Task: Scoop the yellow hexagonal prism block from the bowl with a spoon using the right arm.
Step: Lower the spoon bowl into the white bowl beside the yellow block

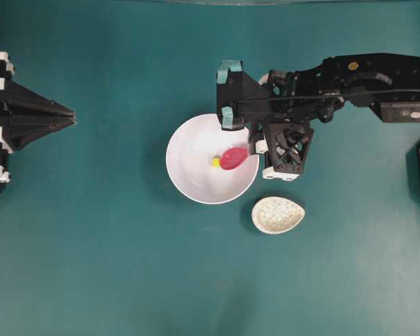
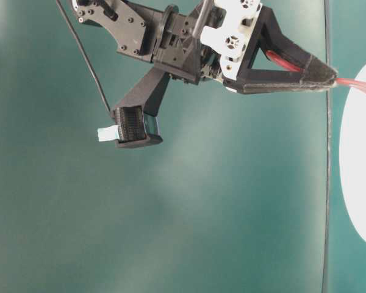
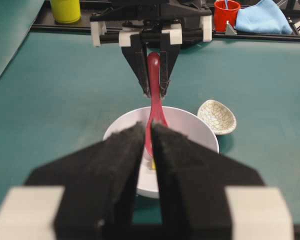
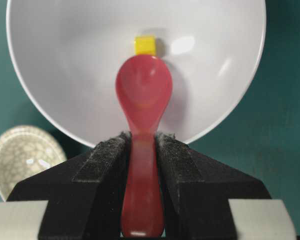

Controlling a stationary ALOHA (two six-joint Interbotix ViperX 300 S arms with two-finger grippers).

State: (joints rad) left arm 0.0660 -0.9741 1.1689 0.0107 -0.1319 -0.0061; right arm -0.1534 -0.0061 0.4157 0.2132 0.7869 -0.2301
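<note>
Right wrist view is giving me the clearest read: my right pincer [image 4: 142, 145] is clamping the spoon [image 4: 142, 100] by its handle at lower centre of the frame, pads pressing it from both sides, scoop facing up and reaching out over the bowl [image 4: 65, 75]. The block [image 4: 145, 45] is sitting in the bowl at upper centre, right at the scoop's tip; whether it is touching I cannot tell.

To do this step well, I am judging that I should be lowering the tip until its lip is riding the bowl's floor, then pushing forward along the line I am already pointing, so the block is sliding up into the hollow rather than skidding ahead. The bowl's rising far wall should be helping to trap it. A slow push is safest, since the block is tiny and light, and the scoop should be tilting back level before lifting.

In the overhead view my left pincer [image 1: 70, 115] is resting at the left edge, jaws together on nothing, well apart from the bowl.

Counting: one spoon, one block, one bowl, one speckled rest [image 1: 278, 214] just below and right of the bowl, two arms.
</note>
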